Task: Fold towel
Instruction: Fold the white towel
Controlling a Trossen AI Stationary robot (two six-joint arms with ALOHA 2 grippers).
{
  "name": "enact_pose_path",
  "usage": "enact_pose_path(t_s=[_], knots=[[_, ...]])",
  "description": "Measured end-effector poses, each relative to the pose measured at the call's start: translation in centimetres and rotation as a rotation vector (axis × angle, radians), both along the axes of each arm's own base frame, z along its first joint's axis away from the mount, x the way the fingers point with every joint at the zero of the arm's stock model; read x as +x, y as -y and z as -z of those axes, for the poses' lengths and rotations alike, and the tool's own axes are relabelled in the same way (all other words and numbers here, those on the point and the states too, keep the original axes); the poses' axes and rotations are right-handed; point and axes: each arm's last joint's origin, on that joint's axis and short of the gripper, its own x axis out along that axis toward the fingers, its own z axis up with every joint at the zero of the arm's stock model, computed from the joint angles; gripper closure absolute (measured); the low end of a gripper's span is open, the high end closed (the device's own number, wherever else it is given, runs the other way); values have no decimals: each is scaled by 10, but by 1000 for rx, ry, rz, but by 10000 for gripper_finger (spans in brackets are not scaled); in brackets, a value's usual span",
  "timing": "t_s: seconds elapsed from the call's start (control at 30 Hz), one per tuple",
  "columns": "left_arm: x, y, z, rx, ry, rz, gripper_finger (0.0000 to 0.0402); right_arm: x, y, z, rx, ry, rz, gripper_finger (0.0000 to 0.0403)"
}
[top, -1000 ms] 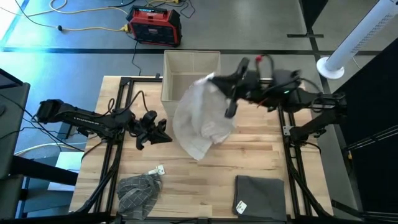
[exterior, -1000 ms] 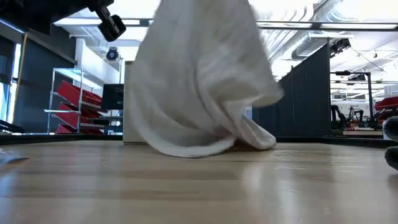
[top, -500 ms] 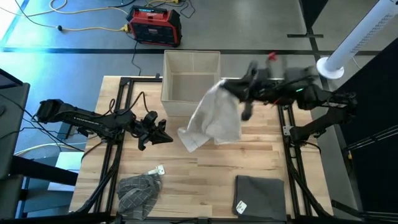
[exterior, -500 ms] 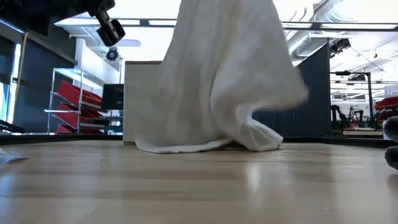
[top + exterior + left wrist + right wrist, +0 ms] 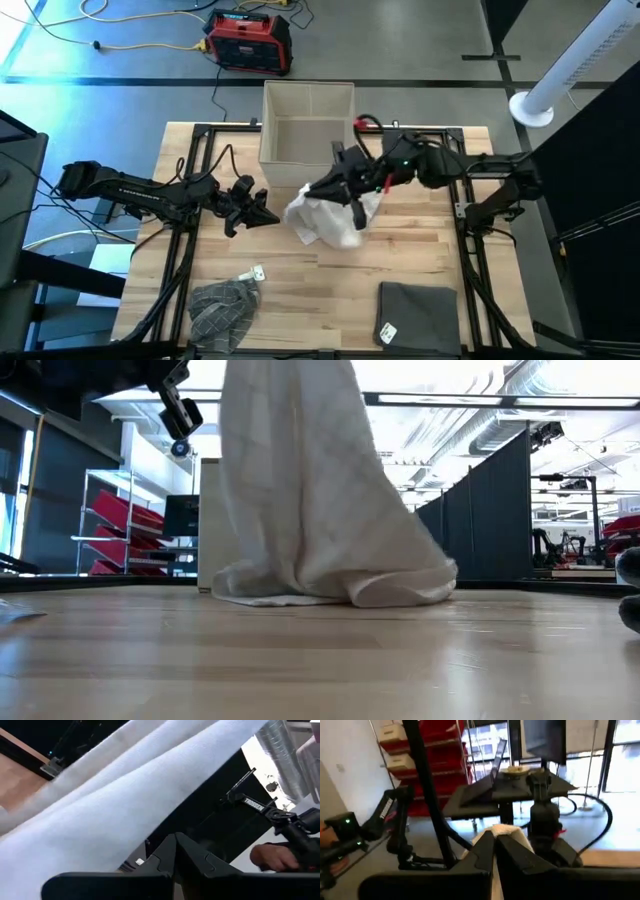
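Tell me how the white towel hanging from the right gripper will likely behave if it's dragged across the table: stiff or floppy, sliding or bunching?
Probably floppy: the white towel drapes from the right gripper and pools in folds in the low view. It will likely bunch rather than slide flat, since its lower edge already crumples on the table. It seems light, held by one pinched corner.

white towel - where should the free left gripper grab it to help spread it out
Probably the loose lower edge of the white towel bunched on the table, coming in low from the left. The right gripper holds it up by the top, so it hangs; the left gripper waits beside it.
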Motion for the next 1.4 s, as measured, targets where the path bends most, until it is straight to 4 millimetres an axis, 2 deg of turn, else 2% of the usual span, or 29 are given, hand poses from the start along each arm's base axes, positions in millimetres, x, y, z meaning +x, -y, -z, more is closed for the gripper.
enact_pose_path(t_s=[0.17, 0.3, 0.4, 0.5, 0.67, 0.8, 0.93, 1.03, 1.13, 1.27, 1.4], knots=[[0, 0, 5, 40, -44, 3, 401, 2, 0, 50, -56, -403, -33, 403], [0, -4, 17, 41, -171, -16, 401, 14, -6, 87, 2, -610, -211, 403], [0, -7, 26, 30, -263, -28, 401, 29, -10, 117, 59, -722, -323, 403], [-1, -8, 30, 19, -312, -36, 401, 42, -14, 140, 137, -808, -307, 397], [-1, -8, 32, 14, -329, -35, 401, 54, -15, 168, 216, -929, -266, 348], [-2, -8, 32, 15, -331, -36, 401, 51, -12, 164, 204, -922, -251, 288], [-2, -10, 32, 13, -336, -45, 401, 33, 2, 152, 70, -985, -78, 250], [-2, -10, 32, 13, -335, -49, 401, 15, 10, 144, -228, -1035, 36, 243], [-2, -9, 32, 6, -339, -48, 401, 12, 16, 142, -468, -1009, 45, 245], [-2, -4, 32, -35, -352, -21, 401, 24, 27, 148, -522, -877, -44, 252], [-3, 6, 32, -66, -366, 17, 401, 32, 46, 173, -501, -825, -16, 253]])
